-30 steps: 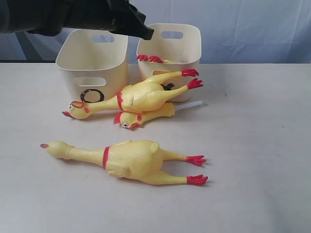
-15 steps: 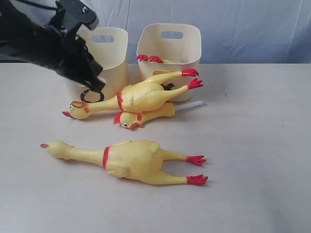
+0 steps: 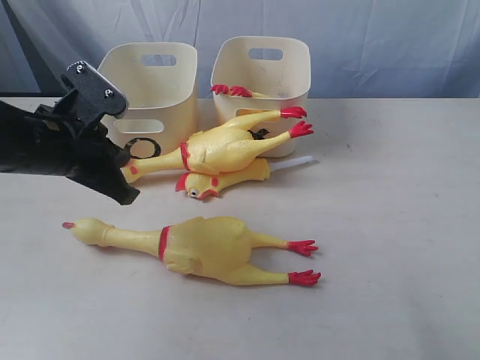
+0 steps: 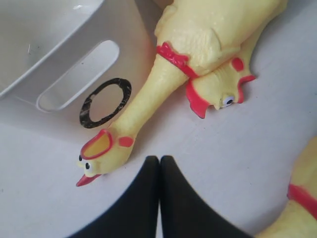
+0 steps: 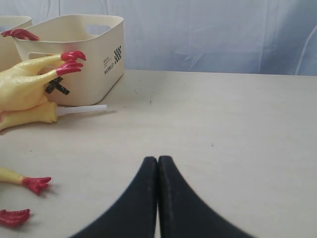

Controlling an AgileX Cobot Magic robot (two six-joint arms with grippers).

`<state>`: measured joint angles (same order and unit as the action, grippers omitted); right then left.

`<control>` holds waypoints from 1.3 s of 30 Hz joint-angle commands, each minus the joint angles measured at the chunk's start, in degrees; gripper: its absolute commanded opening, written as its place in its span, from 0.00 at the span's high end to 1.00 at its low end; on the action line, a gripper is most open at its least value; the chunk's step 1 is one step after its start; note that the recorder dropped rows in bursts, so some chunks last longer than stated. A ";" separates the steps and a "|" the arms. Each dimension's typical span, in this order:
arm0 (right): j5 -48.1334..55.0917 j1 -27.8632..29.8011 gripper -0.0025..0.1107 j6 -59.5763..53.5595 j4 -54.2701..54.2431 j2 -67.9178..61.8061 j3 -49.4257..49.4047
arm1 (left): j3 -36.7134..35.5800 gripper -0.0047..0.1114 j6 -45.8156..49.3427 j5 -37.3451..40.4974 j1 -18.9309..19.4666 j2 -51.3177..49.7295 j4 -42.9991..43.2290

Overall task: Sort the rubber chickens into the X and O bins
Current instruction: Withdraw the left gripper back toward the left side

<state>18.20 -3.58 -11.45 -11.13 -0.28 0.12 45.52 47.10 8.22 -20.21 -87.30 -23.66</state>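
- L gripper [image 3: 126, 196] is being lowered vs. earlier, now beside head of upper long chicken [image 3: 217, 148]; jaws together, empty.
- R gripper [image 5: 158, 159] is being kept closed, empty.

A big pale table [image 3: 390, 225] fills the room. Behind it hangs a wrinkly light blue cloth [image 3: 375, 45].

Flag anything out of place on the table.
One long chicken lies stacked on a shorter chicken against the X bin, covering most of its mark. Red feet poke over that bin's rim.
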 commanded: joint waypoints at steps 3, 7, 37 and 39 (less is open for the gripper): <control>-0.64 0.02 0.99 -0.04 -0.07 0.28 -0.12 | -0.54 0.96 0.01 1.21 0.07 2.40 0.12; -0.64 0.02 0.99 -0.04 -0.07 0.28 -0.12 | -0.54 0.96 0.01 2.81 0.07 6.14 0.12; -9.80 0.02 0.99 -0.04 -39.26 0.28 -0.12 | -0.54 0.96 -1.95 20.98 0.07 31.41 1.22; -11.40 0.02 0.99 -0.04 -42.00 0.28 -0.12 | -0.54 0.96 -1.95 24.86 0.07 33.01 1.44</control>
<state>9.41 -3.58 -11.45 -48.85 -0.28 0.12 45.25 45.52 29.68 -20.21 -55.91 -22.62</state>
